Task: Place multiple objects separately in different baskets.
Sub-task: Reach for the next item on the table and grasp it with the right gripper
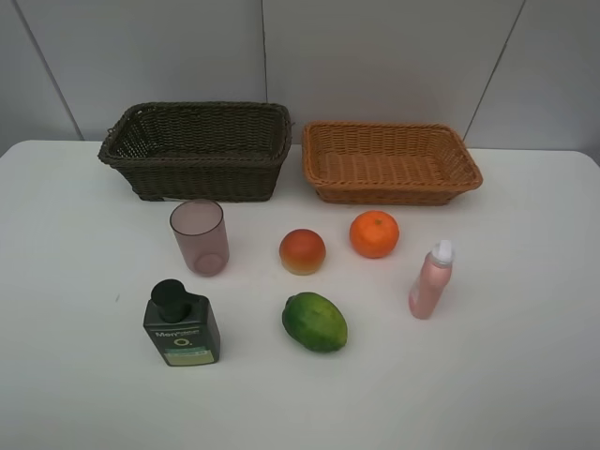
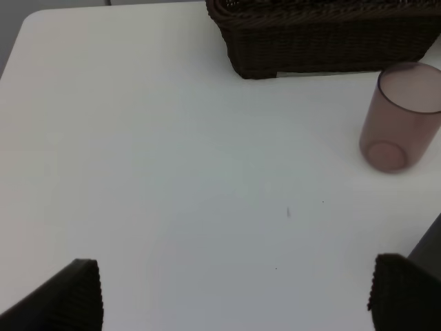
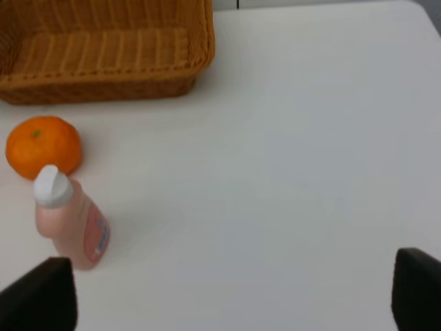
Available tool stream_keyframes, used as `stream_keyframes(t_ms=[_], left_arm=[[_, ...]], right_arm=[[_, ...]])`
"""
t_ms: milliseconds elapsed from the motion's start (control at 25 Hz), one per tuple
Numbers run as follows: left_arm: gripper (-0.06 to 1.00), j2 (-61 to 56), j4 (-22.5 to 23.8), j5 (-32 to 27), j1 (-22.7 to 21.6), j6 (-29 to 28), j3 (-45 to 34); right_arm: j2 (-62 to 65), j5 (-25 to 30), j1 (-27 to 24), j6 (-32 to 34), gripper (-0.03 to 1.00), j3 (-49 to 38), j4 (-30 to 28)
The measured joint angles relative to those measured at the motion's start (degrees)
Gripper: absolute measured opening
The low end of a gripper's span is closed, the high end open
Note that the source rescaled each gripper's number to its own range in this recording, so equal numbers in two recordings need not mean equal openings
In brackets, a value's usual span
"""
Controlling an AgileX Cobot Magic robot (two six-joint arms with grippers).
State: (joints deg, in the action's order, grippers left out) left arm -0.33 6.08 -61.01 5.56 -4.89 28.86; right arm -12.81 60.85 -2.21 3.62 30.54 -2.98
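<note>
Left gripper (image 2: 238,296), right gripper (image 3: 231,296): jaws wide apart, empty | cup (image 2: 400,117) nearest left, best straddled squarely | then dark basket (image 2: 324,34)

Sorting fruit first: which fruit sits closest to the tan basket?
The orange, just before the tan basket; the red-orange fruit and green fruit lie farther away.

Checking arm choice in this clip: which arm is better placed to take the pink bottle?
Probably right. The pink bottle stands just ahead of the open right fingers; the left wrist view shows the cup and dark basket, no pink bottle.
</note>
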Motion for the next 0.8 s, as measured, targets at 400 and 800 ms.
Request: stream_keyframes(t_ms=[400, 800], left_arm=[[1.00, 0.0, 0.0, 0.0, 0.0, 0.0, 0.0], [1.00, 0.0, 0.0, 0.0, 0.0, 0.0, 0.0]], right_arm=[[-31.4, -2.7, 6.7, 0.5, 0.98, 14.4, 2.5], [-59.4, -0.6, 21.7, 16.1, 0.98, 28.6, 2.5]])
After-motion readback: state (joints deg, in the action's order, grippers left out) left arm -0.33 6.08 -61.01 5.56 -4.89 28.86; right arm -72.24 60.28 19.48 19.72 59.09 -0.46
